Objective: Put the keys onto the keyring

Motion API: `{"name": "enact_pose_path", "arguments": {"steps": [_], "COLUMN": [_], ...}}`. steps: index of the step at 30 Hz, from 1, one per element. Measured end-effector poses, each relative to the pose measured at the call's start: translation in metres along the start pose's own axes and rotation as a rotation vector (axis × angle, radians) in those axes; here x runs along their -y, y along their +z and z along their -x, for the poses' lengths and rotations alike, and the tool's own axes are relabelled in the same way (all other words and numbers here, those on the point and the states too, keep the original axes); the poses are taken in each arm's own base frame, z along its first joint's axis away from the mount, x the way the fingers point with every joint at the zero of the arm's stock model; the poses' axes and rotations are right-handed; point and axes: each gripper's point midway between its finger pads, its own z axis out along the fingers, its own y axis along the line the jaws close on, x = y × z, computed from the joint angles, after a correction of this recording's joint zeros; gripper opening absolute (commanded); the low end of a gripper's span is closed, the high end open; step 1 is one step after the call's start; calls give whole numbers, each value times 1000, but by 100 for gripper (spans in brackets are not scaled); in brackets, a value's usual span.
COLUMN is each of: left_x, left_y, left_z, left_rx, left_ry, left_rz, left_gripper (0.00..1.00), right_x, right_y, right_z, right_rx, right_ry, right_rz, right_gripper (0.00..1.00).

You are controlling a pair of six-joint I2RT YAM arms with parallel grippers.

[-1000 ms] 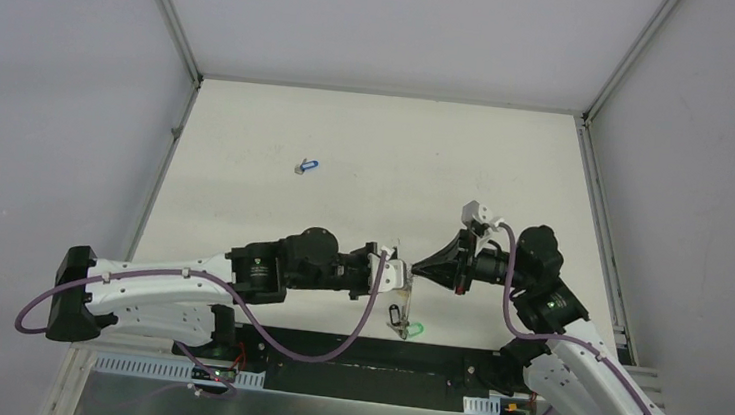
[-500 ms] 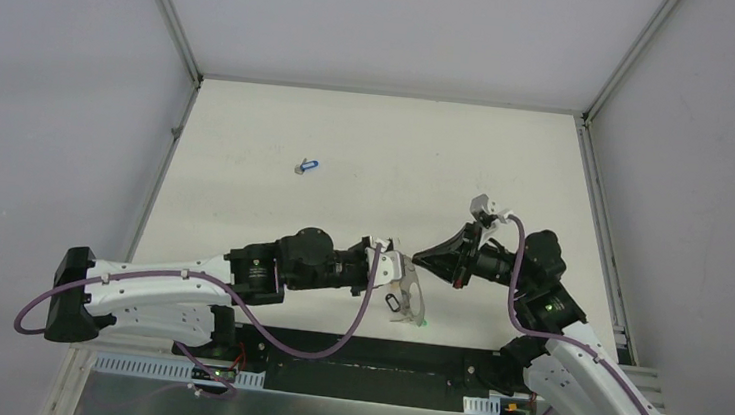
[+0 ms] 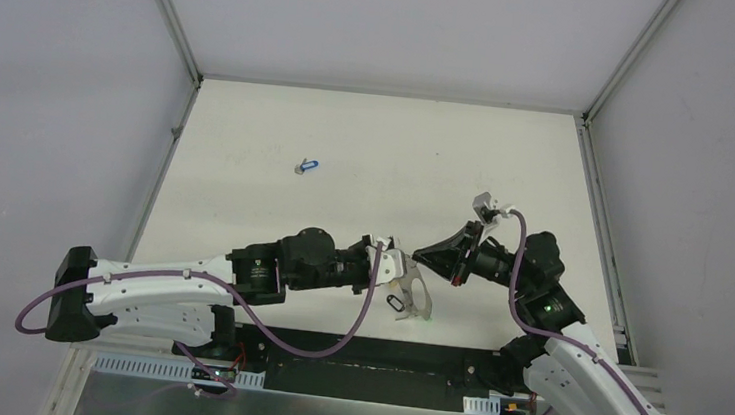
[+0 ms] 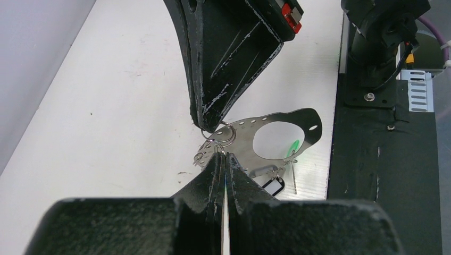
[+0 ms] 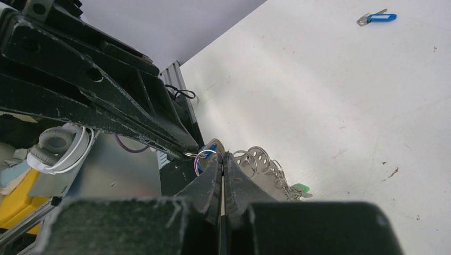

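Both pairs are pinched shut above the tabletop (image 3: 370, 137): left fingers (image 4: 240, 180) on the keyring (image 4: 242, 139) rim, right fingers (image 5: 208, 183) on its small split ring (image 4: 226, 134). It looks light, stiff and slippery (grip the edges). A blue key (image 3: 308, 166) lies well apart.

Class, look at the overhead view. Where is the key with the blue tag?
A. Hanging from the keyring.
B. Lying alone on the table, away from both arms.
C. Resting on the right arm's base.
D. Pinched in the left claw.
B: the blue-tagged key lies alone on the white table, well away from the left claw and right claw, which meet at the keyring.
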Motion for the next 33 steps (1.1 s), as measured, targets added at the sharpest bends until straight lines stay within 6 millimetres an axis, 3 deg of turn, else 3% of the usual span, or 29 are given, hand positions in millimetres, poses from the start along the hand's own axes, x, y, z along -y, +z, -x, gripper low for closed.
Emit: {"name": "enact_pose_path", "arguments": {"steps": [18, 23, 30, 31, 33], "left_x": [-7, 7, 8, 7, 5], "left_y": [6, 7, 8, 8, 8], "left_z": [-9, -17, -23, -23, -25], "left_rx": [-32, -67, -89, -91, -98], "left_ry": [5, 5, 4, 1, -8], "left_rz": [47, 4, 8, 13, 27], "left_gripper": [0, 0, 0, 0, 0], "right_x": [19, 33, 38, 39, 40], "right_y": [4, 3, 4, 4, 4], "right_z": [3, 17, 19, 19, 18], "right_rx": [54, 126, 143, 143, 138], "right_ry": [215, 220, 229, 227, 218], "right_rz": [-128, -198, -223, -226, -229], "right_gripper": [0, 0, 0, 5, 26]}}
